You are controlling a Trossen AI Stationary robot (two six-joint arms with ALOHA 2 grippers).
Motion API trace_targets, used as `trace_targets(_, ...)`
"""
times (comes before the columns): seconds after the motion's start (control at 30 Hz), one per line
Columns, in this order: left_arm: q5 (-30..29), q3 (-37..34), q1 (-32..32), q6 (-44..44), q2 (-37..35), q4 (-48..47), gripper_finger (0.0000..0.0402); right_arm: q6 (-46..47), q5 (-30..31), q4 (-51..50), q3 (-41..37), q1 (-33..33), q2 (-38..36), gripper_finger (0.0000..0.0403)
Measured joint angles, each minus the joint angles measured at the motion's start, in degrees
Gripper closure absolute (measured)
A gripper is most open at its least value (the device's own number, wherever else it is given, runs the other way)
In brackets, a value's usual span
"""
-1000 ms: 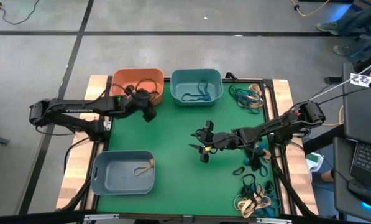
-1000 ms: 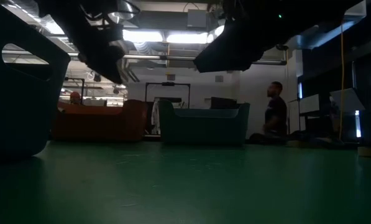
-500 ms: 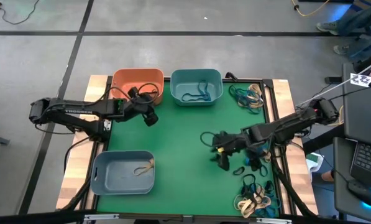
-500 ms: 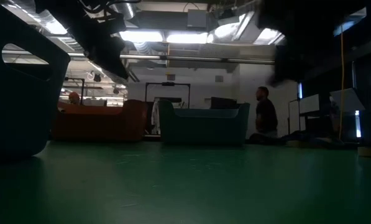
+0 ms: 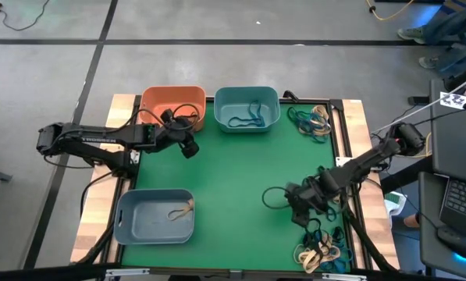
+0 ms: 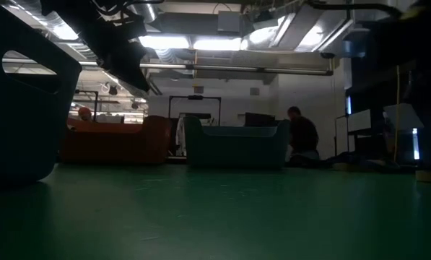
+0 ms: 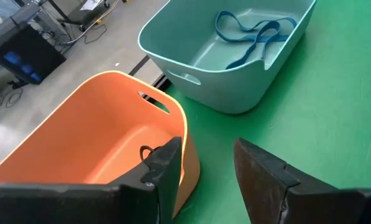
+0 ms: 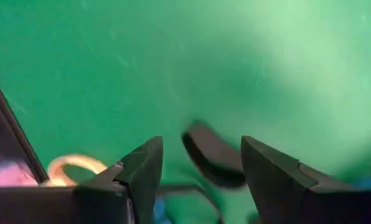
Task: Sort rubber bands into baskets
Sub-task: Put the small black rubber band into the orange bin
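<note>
Shifted the right gripper (image 5: pixel 299 209) off the middle of the flat green mat (image 5: pixel 217 179) and over to the right side, close to the loose heap of small stretchy rubber bands (image 5: pixel 320 248) in the near right corner. Kept the left gripper (image 5: pixel 189 147) almost where it was, just beside the shallow orange plastic basket (image 5: pixel 151 101). Fingers spread apart on the right gripper, holding nothing, with one small black rubber band (image 8: pixel 213 158) lying flat on the mat just ahead of the gap. Fingers spread apart on the left gripper too, with nothing between them, hanging over the mat next to the orange rim. So far, only a little bit done, by the look of it: a few blue bands (image 5: pixel 247 115) lying in the shallow teal plastic basket (image 5: pixel 219 105), one tan band (image 5: pixel 182 209) in the shallow grey-blue plastic basket (image 5: pixel 131 222), and one small dark loop (image 7: pixel 145 151) on the floor of the orange one. Still lots left to sort: a second mixed bunch of bands (image 5: pixel 314 121) at the far right corner, plus the big heap and a few stray bands by the right gripper. Probably next, a grab at that black band, then a trip across to the orange basket.
</note>
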Motion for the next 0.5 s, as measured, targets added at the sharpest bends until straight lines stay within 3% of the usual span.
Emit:
trace_targets(0.23, 0.00, 0.00, 0.00, -0.04, 0.00, -0.04, 0.0259, -0.46, 4.47, -1.13, -0.52, 5.11, 0.99, 0.0187)
trace_targets(0.5, -0.02, 0.00, 0.00, -0.04, 0.00, -0.07, 0.0259, -6.11, 7.11, -0.73, -0.57, 7.27, 7.80, 0.0194)
